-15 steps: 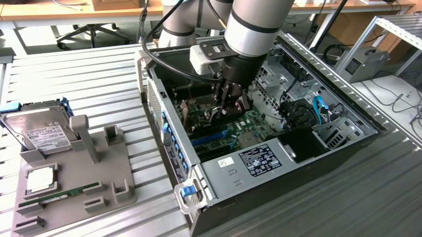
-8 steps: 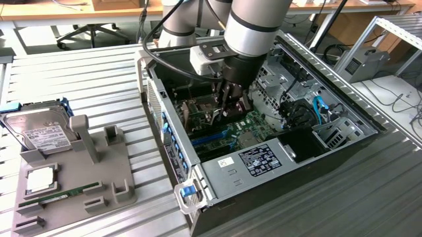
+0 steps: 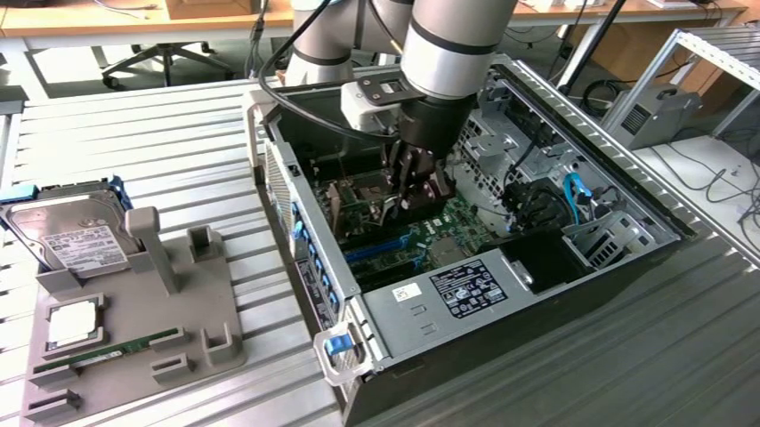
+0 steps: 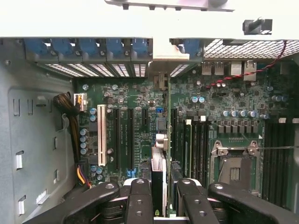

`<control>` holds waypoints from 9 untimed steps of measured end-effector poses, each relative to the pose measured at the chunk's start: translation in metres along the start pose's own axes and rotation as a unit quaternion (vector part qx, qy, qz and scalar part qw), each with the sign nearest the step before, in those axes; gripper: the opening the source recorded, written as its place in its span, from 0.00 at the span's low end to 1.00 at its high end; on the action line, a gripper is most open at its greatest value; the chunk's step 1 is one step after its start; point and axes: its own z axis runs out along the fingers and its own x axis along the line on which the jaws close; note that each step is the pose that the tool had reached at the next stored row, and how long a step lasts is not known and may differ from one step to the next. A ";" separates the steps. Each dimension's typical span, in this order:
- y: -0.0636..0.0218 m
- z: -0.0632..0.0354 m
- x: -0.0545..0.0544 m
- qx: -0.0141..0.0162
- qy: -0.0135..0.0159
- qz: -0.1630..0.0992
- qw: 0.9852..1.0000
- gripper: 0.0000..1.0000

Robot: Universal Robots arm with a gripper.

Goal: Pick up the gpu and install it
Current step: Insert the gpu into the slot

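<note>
Inside the open computer case [image 3: 311, 191], the pincer [image 4: 161, 193] grips the gpu [image 4: 159, 161] edge-on above the motherboard [image 4: 140, 100] slots at 12 o'clock; stiff, light, likely fragile, best held by its edges.

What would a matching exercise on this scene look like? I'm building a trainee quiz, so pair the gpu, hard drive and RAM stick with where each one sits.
Things:
1. gpu
2. hard drive
3. RAM stick

Places:
A. green, standing on edge in the grey holder
B. between the fingers of the gripper, inside the open case
C. silver with a white label, propped at the holder's end

Pairs: 1-B, 2-C, 3-A
</note>
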 end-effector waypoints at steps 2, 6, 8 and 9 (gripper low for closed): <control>0.0000 0.0005 -0.001 0.000 0.005 0.000 1.000 0.26; 0.0002 0.0045 -0.002 0.000 0.007 0.000 1.000 0.26; 0.0017 0.0073 -0.003 0.000 0.007 0.000 1.000 0.26; 0.0023 0.0086 -0.003 0.000 0.008 0.000 1.000 0.26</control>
